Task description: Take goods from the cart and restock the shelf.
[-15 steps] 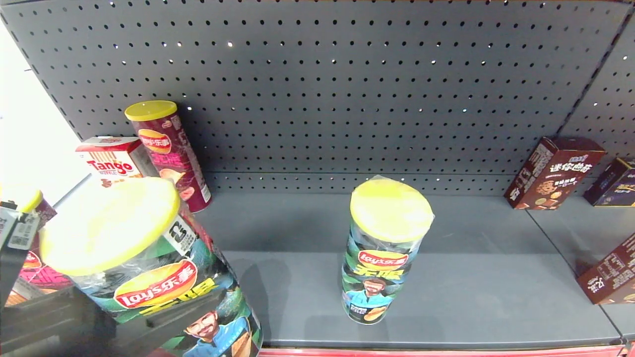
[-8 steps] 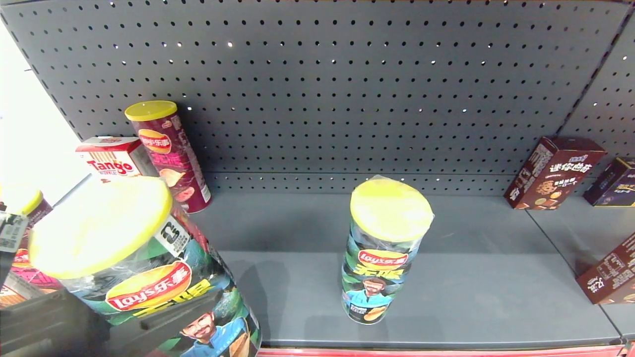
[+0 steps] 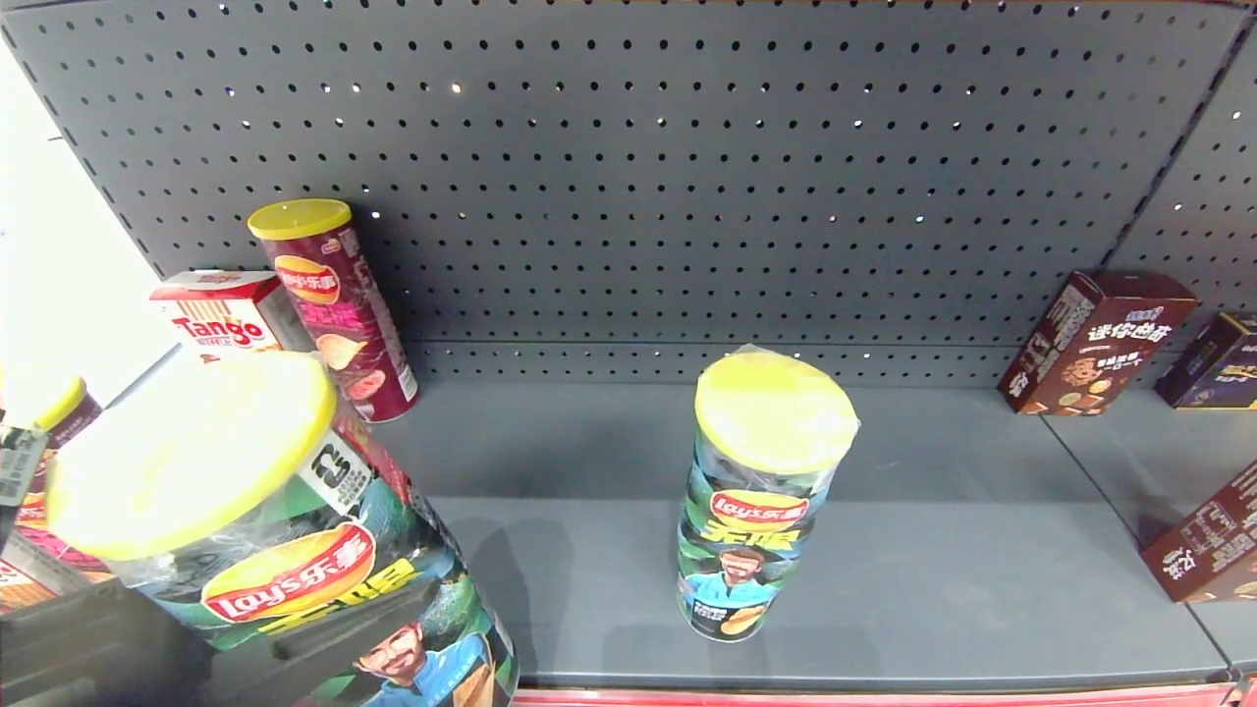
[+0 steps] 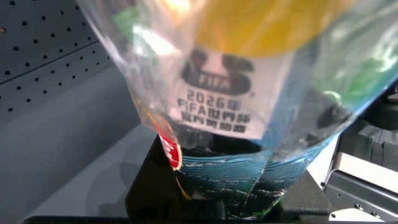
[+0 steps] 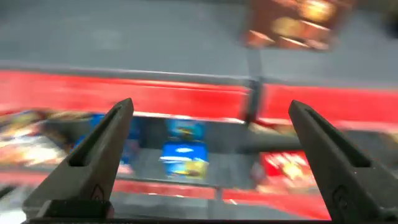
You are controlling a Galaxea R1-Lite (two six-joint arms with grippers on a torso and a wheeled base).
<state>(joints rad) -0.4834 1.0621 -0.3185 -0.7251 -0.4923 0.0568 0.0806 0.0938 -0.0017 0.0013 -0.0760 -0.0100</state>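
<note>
My left gripper (image 3: 226, 643) is shut on a green and blue chips can (image 3: 285, 550) with a yellow lid, held tilted at the shelf's front left. In the left wrist view the can (image 4: 230, 112), wrapped in clear plastic, sits between the dark fingers of that gripper (image 4: 230, 199). A matching can (image 3: 761, 491) stands upright mid-shelf on the grey shelf board (image 3: 943, 550). My right gripper (image 5: 210, 106) is open with nothing between its fingers (image 5: 99, 162), in front of the red shelf edge (image 5: 155, 96).
A maroon can (image 3: 334, 304) and a red and white wafer box (image 3: 221, 314) stand at the back left. Brown boxes (image 3: 1095, 344) stand at the right. A perforated back panel (image 3: 638, 177) closes the shelf. Free board lies between the two cans.
The held can has drifted a little to the left with my left gripper. The goods standing on the shelf have not moved.
</note>
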